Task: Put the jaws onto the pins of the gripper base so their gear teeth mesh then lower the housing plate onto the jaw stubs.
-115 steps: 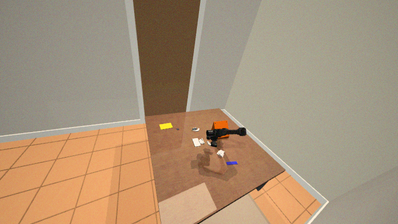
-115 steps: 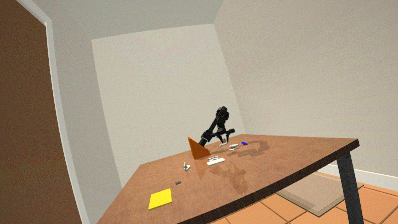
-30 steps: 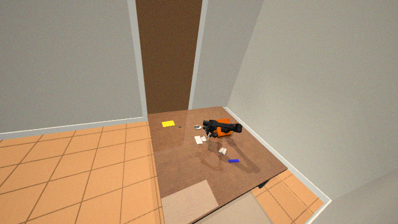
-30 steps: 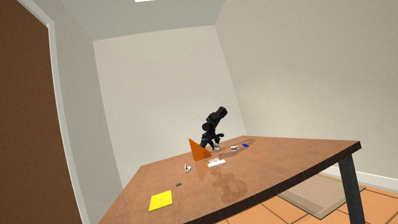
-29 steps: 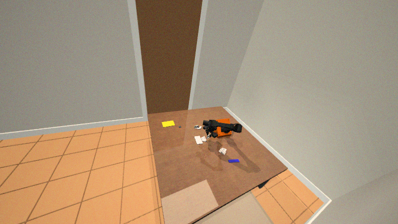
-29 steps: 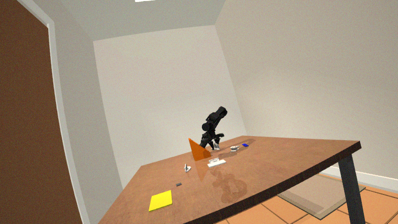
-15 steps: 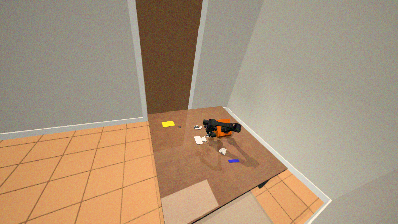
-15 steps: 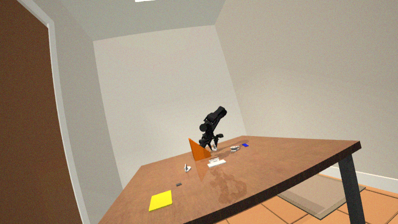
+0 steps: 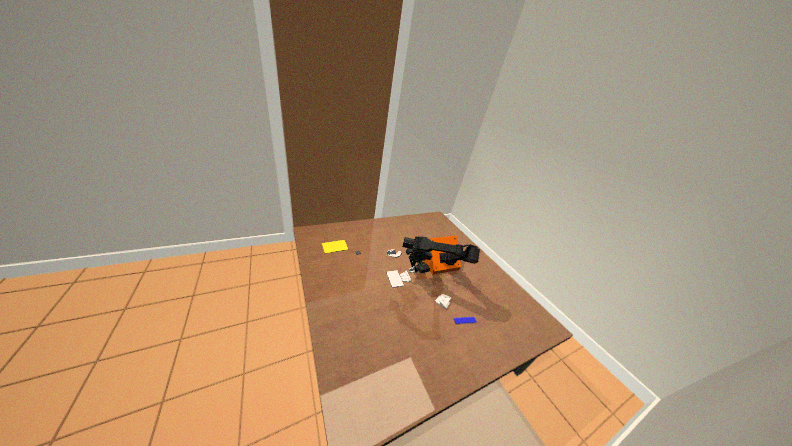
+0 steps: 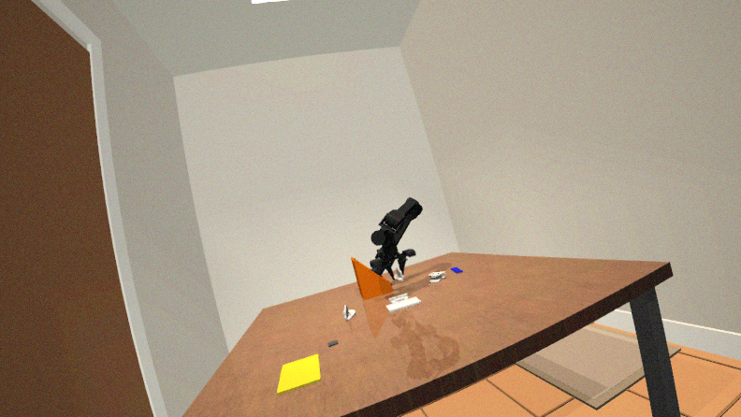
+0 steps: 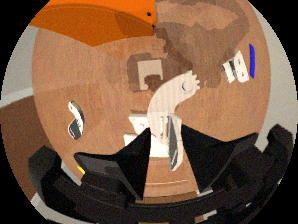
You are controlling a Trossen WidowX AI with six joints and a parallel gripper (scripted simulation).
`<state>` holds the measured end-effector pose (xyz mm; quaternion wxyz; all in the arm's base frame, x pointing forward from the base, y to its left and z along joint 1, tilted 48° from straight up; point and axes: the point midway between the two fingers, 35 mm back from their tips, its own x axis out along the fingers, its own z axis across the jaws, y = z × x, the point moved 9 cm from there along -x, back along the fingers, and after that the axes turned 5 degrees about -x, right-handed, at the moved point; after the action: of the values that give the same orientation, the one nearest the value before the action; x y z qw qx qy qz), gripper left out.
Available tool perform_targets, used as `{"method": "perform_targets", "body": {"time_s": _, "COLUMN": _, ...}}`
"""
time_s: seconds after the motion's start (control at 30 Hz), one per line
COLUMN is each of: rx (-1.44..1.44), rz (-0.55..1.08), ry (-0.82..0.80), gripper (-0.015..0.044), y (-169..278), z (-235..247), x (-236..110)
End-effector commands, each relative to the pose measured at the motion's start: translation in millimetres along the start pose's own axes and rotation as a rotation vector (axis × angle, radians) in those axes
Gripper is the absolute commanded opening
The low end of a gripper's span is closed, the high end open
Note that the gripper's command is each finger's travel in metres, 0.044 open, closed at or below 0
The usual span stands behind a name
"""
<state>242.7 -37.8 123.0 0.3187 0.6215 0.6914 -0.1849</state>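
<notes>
My gripper (image 9: 413, 269) (image 10: 398, 276) (image 11: 165, 128) is shut on a white curved jaw (image 11: 162, 102), held above the table with its gear teeth and round hole pointing away from the fingers. The other jaw (image 9: 394, 253) (image 10: 348, 312) (image 11: 76, 120) lies alone on the table, left of the gripper in the wrist view. A white block (image 9: 394, 278) (image 10: 403, 304) with a smaller white pinned part (image 9: 405, 275) (image 11: 139, 122) beside it, seemingly the gripper base, lies below the held jaw, partly hidden. Another white part (image 9: 443, 300) (image 10: 436, 276) (image 11: 236, 67), perhaps the housing plate, lies farther right.
An orange wedge (image 9: 437, 268) (image 10: 369, 286) (image 11: 110, 25) stands beside the arm. A blue strip (image 9: 465, 320) (image 10: 456, 269) (image 11: 252, 61) lies beyond the right-hand white part. A yellow sheet (image 9: 334, 246) (image 10: 299, 374) and a small dark piece (image 9: 358, 252) (image 10: 332, 343) lie near the lone jaw.
</notes>
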Motion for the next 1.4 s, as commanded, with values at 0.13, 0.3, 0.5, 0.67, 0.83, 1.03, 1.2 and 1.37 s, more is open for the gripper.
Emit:
{"method": "perform_targets", "body": {"time_s": 0.13, "rx": -0.01, "rz": -0.002, "ry": -0.003, "gripper": 0.0134, "y": -0.3, "z": 0.6, "x": 0.2}}
{"method": "perform_targets", "body": {"time_s": 0.3, "rx": -0.01, "rz": -0.002, "ry": -0.004, "gripper": 0.0134, "y": 6.4, "z": 5.2, "x": -0.9}}
{"method": "perform_targets", "body": {"time_s": 0.5, "rx": -0.011, "rz": -0.002, "ry": -0.004, "gripper": 0.0134, "y": 22.1, "z": 16.9, "x": -2.8}}
{"method": "perform_targets", "body": {"time_s": 0.67, "rx": -0.012, "rz": -0.001, "ry": -0.005, "gripper": 0.0134, "y": 34.7, "z": 27.2, "x": -3.6}}
{"method": "perform_targets", "body": {"time_s": 0.83, "rx": -0.012, "rz": -0.001, "ry": -0.005, "gripper": 0.0134, "y": 46.9, "z": 38.2, "x": -3.8}}
{"method": "perform_targets", "body": {"time_s": 1.03, "rx": -0.013, "rz": 0.0, "ry": -0.006, "gripper": 0.0134, "y": 60.8, "z": 52.0, "x": -3.0}}
{"method": "perform_targets", "body": {"time_s": 1.2, "rx": -0.014, "rz": 0.001, "ry": -0.006, "gripper": 0.0134, "y": 71.8, "z": 64.1, "x": -1.6}}
{"method": "perform_targets", "body": {"time_s": 1.37, "rx": -0.014, "rz": 0.001, "ry": -0.006, "gripper": 0.0134, "y": 77.1, "z": 70.2, "x": -0.7}}
